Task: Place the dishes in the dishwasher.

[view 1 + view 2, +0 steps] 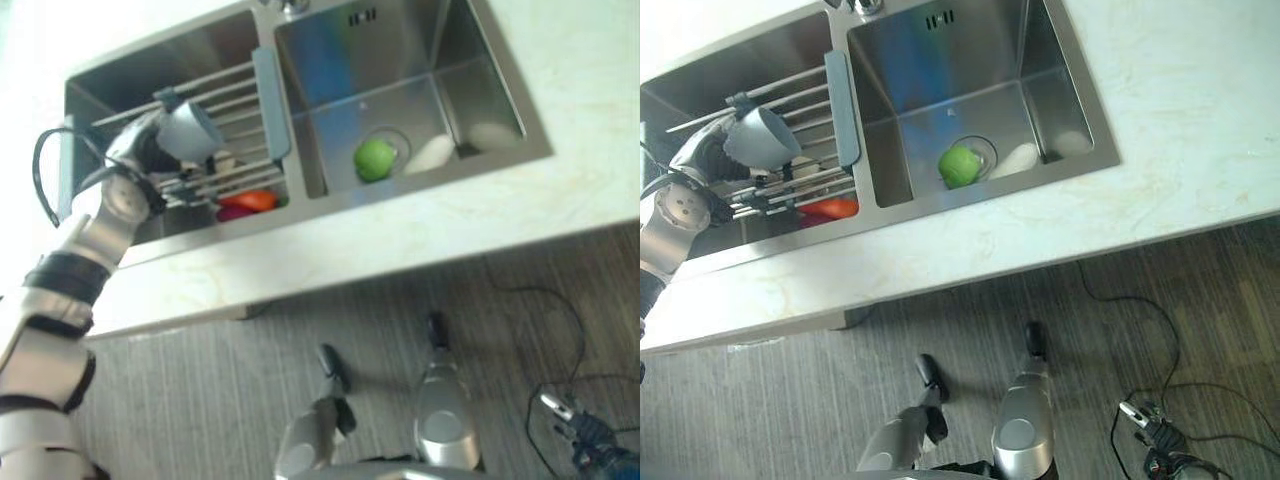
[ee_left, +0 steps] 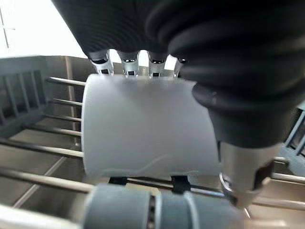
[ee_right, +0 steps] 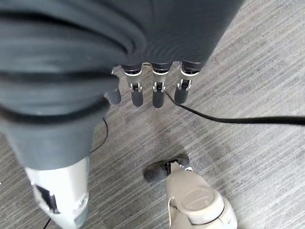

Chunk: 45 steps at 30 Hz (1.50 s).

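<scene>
Floor: grey striped floor [image 1: 200, 400] lay nearest, below the table edge; the right hand [image 3: 152, 93] hung low over it, its fingers [image 3: 137, 94] relaxed and loosely bent, holding nothing.
Table: pale marbled table [image 1: 1160, 130] ran across the scene with a steel double sink [image 1: 1095, 140] sunk into it.
Left hand: left hand [image 1: 150, 150] was over the left basin, fingers [image 2: 126, 64] and thumb spread open round a grey cup [image 1: 190, 130], which lay on its side between them.
Cup: it rested on the rack [image 1: 235, 105] of metal bars that spanned the left basin.
Under the rack: something red-orange [image 1: 250, 200] lay below the bars; I could not tell what it was.
Right basin: green apple [image 1: 960, 165] sat by the drain, with a pale dish-like thing [image 1: 1015, 157] just beside it and another pale thing [image 1: 490, 135] in the corner.
Risk, slip: the cup looked smooth and lay sideways, so a loose grip could have let it roll out and drop onto the bars.
Risk, snag: lifting at a slant could have caught the cup's rim or a fingertip on a bar.
Risk, route: no dishwasher was in sight, so the carry would likely have meant a blind turn near the table edge.
</scene>
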### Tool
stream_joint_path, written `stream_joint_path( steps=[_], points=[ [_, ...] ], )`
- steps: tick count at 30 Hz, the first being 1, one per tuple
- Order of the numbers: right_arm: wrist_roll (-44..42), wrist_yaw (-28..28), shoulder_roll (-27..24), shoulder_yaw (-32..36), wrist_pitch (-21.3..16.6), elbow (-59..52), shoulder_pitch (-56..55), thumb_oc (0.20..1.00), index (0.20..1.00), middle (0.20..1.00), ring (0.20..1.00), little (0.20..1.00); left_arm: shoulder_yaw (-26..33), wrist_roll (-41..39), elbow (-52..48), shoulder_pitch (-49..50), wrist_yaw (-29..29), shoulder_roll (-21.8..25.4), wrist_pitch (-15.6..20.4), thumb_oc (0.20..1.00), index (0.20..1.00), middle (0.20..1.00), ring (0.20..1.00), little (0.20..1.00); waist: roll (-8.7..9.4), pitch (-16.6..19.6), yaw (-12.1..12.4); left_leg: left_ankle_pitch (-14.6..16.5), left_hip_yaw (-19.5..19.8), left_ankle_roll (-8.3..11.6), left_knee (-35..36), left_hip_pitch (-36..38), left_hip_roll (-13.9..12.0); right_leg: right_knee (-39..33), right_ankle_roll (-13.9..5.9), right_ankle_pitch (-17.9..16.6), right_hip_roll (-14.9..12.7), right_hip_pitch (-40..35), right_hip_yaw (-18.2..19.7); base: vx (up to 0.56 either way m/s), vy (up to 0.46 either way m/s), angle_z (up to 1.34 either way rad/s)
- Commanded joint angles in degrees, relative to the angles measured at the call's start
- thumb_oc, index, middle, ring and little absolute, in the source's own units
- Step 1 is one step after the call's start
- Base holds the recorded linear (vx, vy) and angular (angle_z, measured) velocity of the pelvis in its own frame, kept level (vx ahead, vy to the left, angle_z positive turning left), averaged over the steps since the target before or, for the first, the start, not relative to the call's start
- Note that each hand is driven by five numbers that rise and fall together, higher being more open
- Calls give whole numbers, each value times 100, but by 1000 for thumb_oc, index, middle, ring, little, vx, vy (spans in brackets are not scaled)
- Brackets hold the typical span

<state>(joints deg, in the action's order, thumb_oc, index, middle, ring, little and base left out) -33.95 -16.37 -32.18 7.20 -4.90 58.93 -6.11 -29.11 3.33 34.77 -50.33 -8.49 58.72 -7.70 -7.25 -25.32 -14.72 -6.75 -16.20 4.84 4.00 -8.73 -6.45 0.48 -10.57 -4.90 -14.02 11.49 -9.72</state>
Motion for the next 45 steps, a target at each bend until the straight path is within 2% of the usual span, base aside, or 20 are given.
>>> stream_joint_path(
  steps=[1,10,16,17,18,19,24,28,33,40,45],
  points=[
    [-196,73,-183,-36,-148,-195,-162,1000,1000,1000,1000,1000,356,322,461,-245,-172,141,-28,1000,1000,1000,1000,1000,189,227,-119,644,154,366,-1167,-547,-681,709,-134,483,-302,655,219,-41,-11,1],
    [-246,105,-165,-195,-180,-360,-77,1000,1000,1000,1000,1000,201,411,628,-456,-72,24,-140,1000,1000,1000,1000,1000,327,46,-118,631,223,368,-1291,-812,-723,803,-128,436,-297,903,235,-7,0,0],
    [-283,85,-176,-218,-209,-389,-44,1000,1000,1000,1000,1000,89,405,712,-586,255,16,-96,1000,1000,1000,1000,1000,369,-33,-122,651,224,369,-1344,-865,-741,843,-142,438,-315,946,219,0,0,0],
    [-305,69,-188,-228,-231,-377,-21,1000,1000,1000,1000,1000,19,541,731,-643,492,9,-138,473,473,473,473,473,374,-44,-118,651,228,366,-1361,-894,-747,851,-141,432,-316,971,216,0,0,0],
    [-318,73,-196,-236,-218,-396,-3,1000,1000,1000,1000,1000,-31,631,734,-652,631,12,-145,247,247,247,247,247,376,-48,-114,649,237,372,-1368,-909,-748,849,-144,425,-317,981,214,0,0,0],
    [-313,56,-211,-230,-218,-405,10,1000,1000,1000,1000,1000,-77,628,758,-662,732,19,-146,200,200,200,200,200,377,-59,-119,653,242,374,-1384,-925,-749,861,-142,428,-317,995,215,-25,3,5],
    [-394,15,-308,-213,-207,-442,56,1000,1000,1000,1000,1000,-311,617,896,-717,1529,88,-77,200,200,200,200,200,391,-105,-128,652,226,364,-1405,-946,-760,853,-152,393,-329,1024,192,-4,1,1],
    [-399,-76,-350,-176,-267,-376,44,1000,1000,1000,1000,1000,-353,418,968,-721,1744,143,-12,200,200,200,200,200,370,-80,-127,671,197,353,-1409,-910,-758,850,-156,394,-344,1004,177,0,0,0],
    [-404,-83,-375,-169,-283,-433,13,1000,1000,1000,1000,1000,-241,67,917,-621,1657,209,128,200,200,200,200,200,337,-36,-116,672,175,350,-1396,-858,-757,847,-158,403,-363,966,162,0,0,0],
    [-409,-83,-291,-159,-348,-377,-137,1000,1000,1000,1000,1000,-32,-47,546,-418,1076,414,688,200,200,200,200,200,305,171,-20,706,138,331,-1294,-639,-735,757,-161,448,-386,711,7,0,0,0],
    [-422,18,-130,-210,-357,-470,-322,1000,1000,1000,1000,1000,177,264,-19,-320,142,651,998,200,200,200,200,200,318,439,78,698,162,328,-1145,-380,-713,627,-140,511,-325,350,-155,8,-47,3]
  ],
)
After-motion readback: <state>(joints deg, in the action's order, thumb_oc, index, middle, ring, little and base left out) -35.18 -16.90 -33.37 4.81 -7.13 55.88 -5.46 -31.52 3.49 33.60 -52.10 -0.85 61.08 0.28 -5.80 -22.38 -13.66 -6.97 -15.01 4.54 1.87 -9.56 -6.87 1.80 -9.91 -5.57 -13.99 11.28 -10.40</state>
